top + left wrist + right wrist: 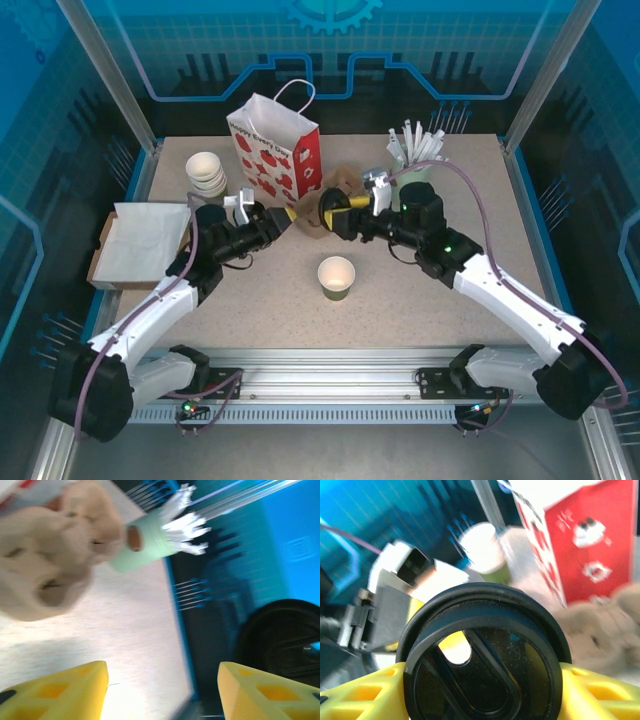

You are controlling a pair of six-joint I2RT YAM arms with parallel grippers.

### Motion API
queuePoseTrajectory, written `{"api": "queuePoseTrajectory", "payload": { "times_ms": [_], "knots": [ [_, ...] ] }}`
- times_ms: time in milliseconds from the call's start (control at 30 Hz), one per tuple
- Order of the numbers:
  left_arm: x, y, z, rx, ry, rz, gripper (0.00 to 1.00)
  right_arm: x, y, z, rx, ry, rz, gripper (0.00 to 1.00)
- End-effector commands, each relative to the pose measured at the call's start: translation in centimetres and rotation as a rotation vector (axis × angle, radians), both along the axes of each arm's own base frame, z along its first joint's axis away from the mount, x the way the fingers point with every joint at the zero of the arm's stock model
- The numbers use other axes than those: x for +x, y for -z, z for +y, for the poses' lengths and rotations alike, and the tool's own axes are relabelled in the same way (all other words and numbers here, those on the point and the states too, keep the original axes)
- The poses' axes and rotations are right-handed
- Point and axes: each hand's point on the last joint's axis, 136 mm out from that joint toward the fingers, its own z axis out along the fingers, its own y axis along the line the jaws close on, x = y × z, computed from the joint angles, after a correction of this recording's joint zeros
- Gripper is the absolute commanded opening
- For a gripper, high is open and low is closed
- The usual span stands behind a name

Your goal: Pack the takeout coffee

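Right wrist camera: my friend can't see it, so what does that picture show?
A round black lid is gripped between the right gripper's yellow fingers, very close to the camera. Behind it, both blurry, are a red-and-white bag on the right and a crumpled brown lump below the bag.

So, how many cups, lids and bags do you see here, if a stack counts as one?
Olive-green cup: 1
Mint-green cup of sticks: 1
Stack of white cups: 1
Black lid: 1
Red-and-white bag: 1
Total: 5
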Motion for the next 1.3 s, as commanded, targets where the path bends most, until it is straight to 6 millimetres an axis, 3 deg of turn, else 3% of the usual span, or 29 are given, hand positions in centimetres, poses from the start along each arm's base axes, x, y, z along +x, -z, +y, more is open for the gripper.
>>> {"api": "queuePoseTrajectory", "payload": {
  "times_ms": [0, 233, 467, 767, 1267],
  "knots": [
    [-0.7, 2.0, 2.4, 0.267, -0.027, -0.035, 0.69, -2.3, 7.0, -2.6, -0.385, 0.024, 0.106, 0.56],
    [-1.3, 3.5, 4.6, 0.364, -0.065, -0.022, 0.79, -4.3, 12.0, -1.2, -0.647, -0.075, 0.189, 0.57],
    [-1.7, 3.6, 4.9, 0.373, -0.065, -0.04, 0.8, -4.5, 14.2, 0.0, -0.765, -0.134, 0.237, 0.57],
    [-2.1, 3.4, 5.1, 0.384, -0.07, -0.055, 0.81, -4.9, 15.1, 0.5, -0.792, -0.169, 0.281, 0.58],
    [-2.2, 3.7, 5.1, 0.397, -0.061, -0.055, 0.82, -5.4, 14.7, 1.2, -0.821, -0.2, 0.312, 0.6]
  ]
}}
